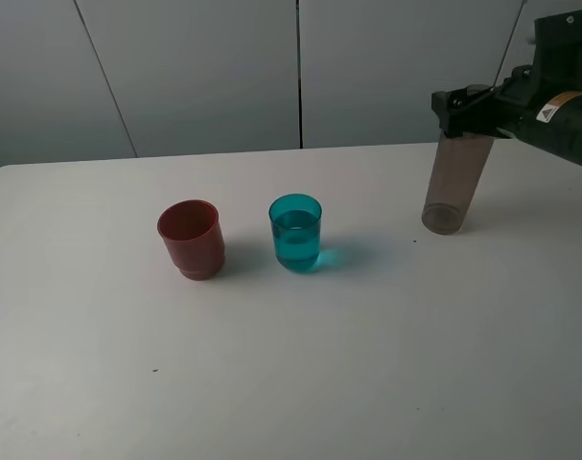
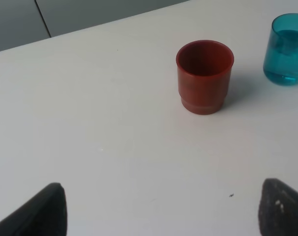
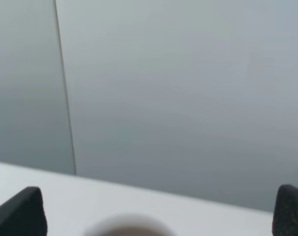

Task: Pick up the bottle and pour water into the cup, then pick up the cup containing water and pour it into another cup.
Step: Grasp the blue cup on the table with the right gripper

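Starting at the left, we find the left claw (image 2: 161, 214) only in its own wrist view. Its two dark fingers (image 2: 43, 214) stand spread wide, with bare white worktop (image 2: 114, 147) between them and nothing pinched. Beyond it sits the red cup (image 1: 189, 240), squat and opaque, upright on its stepped, narrower base with its mouth open to the top. Just to the right of it, near but not touching, stands the teal cup (image 1: 295, 232), a translucent tumbler that is also upright. Water stands well above its middle, and it throws a blue-green glow onto the worktop on its right side. Well apart from both cups, far to the right and a little farther back, we see the bottle (image 1: 453, 187), tall, slim and smoky grey-brown. Its base appears to rest on the worktop. In the high view it seems to lean with its top toward the right, and we cannot tell whether that tilt is real. The right claw (image 1: 466, 113) surrounds the bottle's upper end and hides the neck. In the right wrist view its fingers (image 3: 18, 214) sit wide apart, and the bottle's blurred rim shows between them with a clear gap on either side. We therefore read this claw as spread around the bottle rather than pinching it. Grey wall panels (image 1: 204, 67) close the scene behind.
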You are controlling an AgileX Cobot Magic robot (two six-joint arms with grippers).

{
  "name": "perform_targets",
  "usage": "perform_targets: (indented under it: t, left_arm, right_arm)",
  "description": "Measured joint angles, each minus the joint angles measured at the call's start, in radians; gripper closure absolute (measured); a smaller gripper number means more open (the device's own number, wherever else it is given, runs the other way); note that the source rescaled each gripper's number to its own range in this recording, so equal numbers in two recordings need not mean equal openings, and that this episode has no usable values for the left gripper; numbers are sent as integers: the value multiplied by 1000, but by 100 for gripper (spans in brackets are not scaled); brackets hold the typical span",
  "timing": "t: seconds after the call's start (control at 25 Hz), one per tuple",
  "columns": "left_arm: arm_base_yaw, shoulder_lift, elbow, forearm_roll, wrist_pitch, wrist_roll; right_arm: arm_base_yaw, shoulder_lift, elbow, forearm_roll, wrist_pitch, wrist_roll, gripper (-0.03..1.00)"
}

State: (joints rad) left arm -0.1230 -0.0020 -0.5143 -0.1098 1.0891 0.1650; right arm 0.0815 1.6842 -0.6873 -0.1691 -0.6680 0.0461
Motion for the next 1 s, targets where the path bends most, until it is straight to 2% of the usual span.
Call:
perform_targets:
  t: [0.2, 0.32, 0.48, 0.8, 0.92, 1.0]
  left_arm:
    - [0, 0, 0, 0, 0, 0]
    - [0, 0, 0, 0, 0, 0]
    - [0, 0, 0, 0, 0, 0]
    - [0, 0, 0, 0, 0, 0]
    - [0, 0, 0, 0, 0, 0]
    - [0, 0, 0, 0, 0, 0]
  right_arm:
    - [0, -171, 0, -2, 77, -24, -3]
    - [9, -266, 0, -47, 211, 19, -3]
    - [80, -359, 20, -93, 368, 56, -3]
    - [306, -449, 190, -66, 390, 44, -3]
    - [403, -444, 250, -49, 394, -16, -3]
    - [451, -420, 285, -1, 373, -86, -3]
